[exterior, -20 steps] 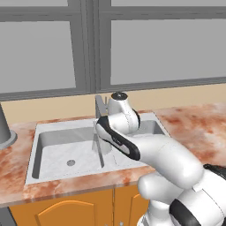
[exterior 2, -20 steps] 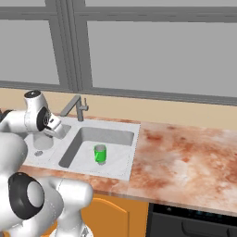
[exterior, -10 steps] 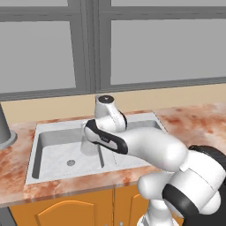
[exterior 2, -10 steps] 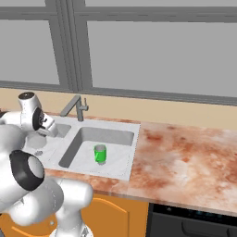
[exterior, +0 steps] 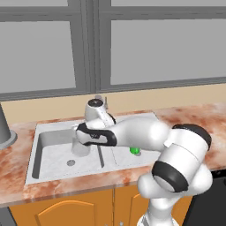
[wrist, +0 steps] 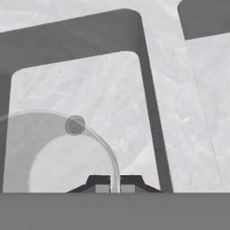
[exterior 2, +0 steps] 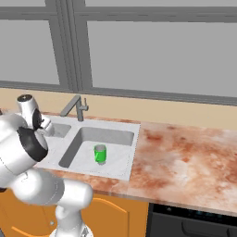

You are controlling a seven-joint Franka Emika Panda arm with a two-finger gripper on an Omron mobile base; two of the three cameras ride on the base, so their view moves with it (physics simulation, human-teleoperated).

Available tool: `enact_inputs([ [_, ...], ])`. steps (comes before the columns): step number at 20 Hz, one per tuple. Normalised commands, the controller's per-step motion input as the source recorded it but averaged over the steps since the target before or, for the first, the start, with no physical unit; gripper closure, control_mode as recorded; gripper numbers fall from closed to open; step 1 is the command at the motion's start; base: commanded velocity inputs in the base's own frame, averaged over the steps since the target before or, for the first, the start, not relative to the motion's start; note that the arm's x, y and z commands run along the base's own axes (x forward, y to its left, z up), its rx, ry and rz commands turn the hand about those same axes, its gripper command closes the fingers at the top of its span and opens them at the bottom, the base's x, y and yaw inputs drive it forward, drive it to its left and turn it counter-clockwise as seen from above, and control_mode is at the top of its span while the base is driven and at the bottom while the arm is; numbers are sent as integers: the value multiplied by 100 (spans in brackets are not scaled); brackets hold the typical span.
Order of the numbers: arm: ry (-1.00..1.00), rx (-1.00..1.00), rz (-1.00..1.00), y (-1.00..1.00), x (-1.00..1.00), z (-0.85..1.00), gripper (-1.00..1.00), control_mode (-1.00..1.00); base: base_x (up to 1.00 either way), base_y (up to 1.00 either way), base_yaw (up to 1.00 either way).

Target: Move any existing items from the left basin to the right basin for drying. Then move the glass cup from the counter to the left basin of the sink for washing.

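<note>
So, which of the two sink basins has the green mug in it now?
The right basin, the bowl on the stove side of the divider. The green mug stands upright there; the gripper holds the glass cup over the left basin.

1. We see a reddish-brown and white mottled marble-look counter point(exterior 2: 185, 157) over orange cabinet doors point(exterior: 70, 212).
2. A grey-white double sink point(exterior: 48, 174) is set into it.
3. A tall opaque grey canister point(exterior: 3, 132) stands on its far left.
4. A bright green mug point(exterior 2: 100, 153) stands upright in the right basin point(exterior 2: 120, 159).
</note>
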Motion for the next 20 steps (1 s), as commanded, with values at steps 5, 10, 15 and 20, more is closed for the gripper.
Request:
enact_inputs([
  [5, 0, 0, 7, 28, 20, -36, 100, -100, 0, 0, 0],
  [10, 3, 0, 7, 22, 17, -34, 100, -100, 0, 0, 0],
  [15, 3, 0, 3, 22, 27, -34, 100, -100, 0, 0, 0],
  [20, 0, -1, 0, 26, 35, -35, 100, -100, 0, 0, 0],
])
